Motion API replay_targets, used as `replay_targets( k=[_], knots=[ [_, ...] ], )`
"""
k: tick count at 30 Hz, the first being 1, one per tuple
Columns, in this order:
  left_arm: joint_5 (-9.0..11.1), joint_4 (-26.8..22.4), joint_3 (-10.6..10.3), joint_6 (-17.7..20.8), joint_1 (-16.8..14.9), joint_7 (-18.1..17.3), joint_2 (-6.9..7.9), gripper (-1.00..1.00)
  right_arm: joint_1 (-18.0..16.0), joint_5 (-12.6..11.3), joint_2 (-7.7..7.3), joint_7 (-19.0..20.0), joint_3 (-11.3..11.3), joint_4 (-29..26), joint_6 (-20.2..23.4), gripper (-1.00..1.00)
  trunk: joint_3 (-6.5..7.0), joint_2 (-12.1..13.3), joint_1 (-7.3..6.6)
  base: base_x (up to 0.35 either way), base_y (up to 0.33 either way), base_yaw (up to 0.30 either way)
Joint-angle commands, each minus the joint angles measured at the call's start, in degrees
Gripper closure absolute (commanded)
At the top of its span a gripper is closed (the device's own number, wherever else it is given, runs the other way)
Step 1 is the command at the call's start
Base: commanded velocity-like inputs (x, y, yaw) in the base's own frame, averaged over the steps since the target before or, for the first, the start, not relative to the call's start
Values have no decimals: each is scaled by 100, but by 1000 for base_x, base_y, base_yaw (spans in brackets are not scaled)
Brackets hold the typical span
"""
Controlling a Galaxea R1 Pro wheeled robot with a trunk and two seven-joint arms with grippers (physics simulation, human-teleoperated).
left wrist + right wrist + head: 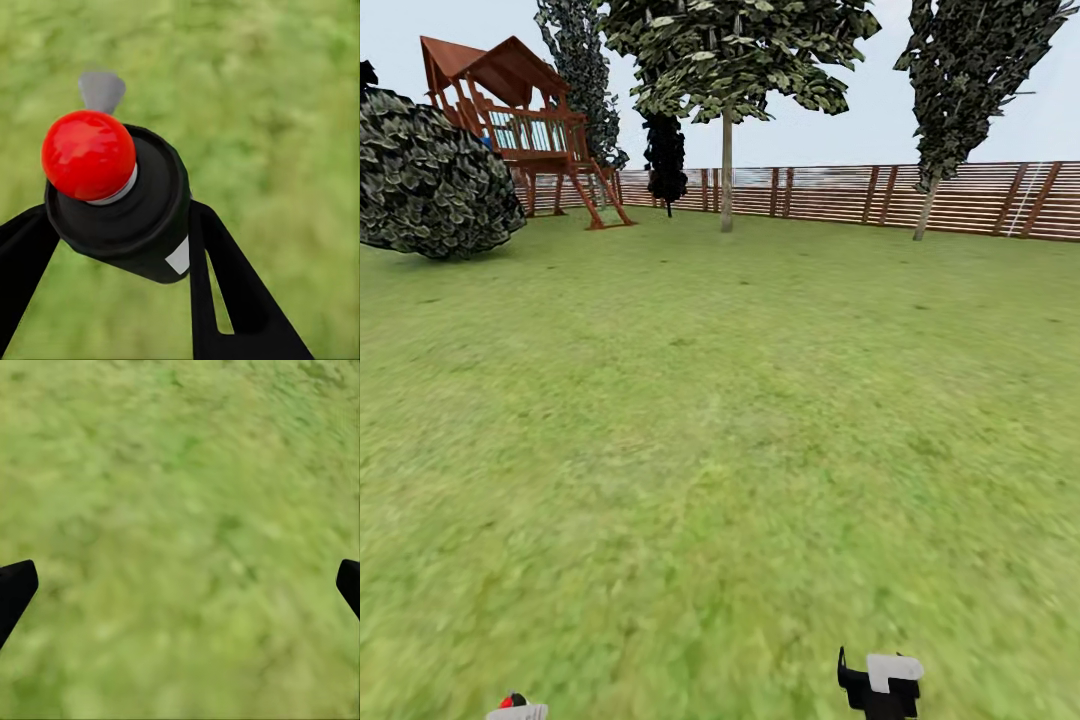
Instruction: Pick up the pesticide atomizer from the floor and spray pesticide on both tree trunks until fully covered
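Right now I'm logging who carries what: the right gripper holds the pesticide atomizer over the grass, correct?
Not the right. The left wrist view shows the left gripper shut on the pesticide atomizer over the grass; the right gripper is open.

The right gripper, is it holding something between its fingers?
No. In the right wrist view the fingertips stand far apart at the picture's edges, with grass between them.

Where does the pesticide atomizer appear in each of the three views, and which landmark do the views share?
Head view: the pesticide atomizer peeks in at the bottom edge, left of centre, red dot on top.
Left wrist view: it sits large, left of centre, between the left gripper fingers, red ball toward the camera.
Right wrist view: grass between two black fingertips; no atomizer.
Shared landmark: the green grass lawn.
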Motion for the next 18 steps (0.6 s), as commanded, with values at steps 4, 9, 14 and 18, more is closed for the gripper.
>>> replay_targets(
  k=[4, 9, 14, 18],
  knots=[
    [20, 8, 45, -11, -6, -59, -1, 100, -4, 60, 2, -28, -41, 4, -11, -100, -5, -2, 3, 338, 0, 0],
    [21, 2, 45, -11, -4, -59, -1, 100, -4, 60, 2, -28, -40, 4, -11, -100, -5, -2, 3, 338, 0, 0],
    [16, 8, 45, -11, -4, -59, -6, 100, -4, 60, 2, -28, -39, 4, -11, -100, -5, -2, 3, 338, 0, 0],
    [16, 9, 45, -9, -4, -59, -8, 100, -4, 60, 2, -28, -39, 4, -11, -100, -5, -2, 3, 338, 0, 0]
  ],
)
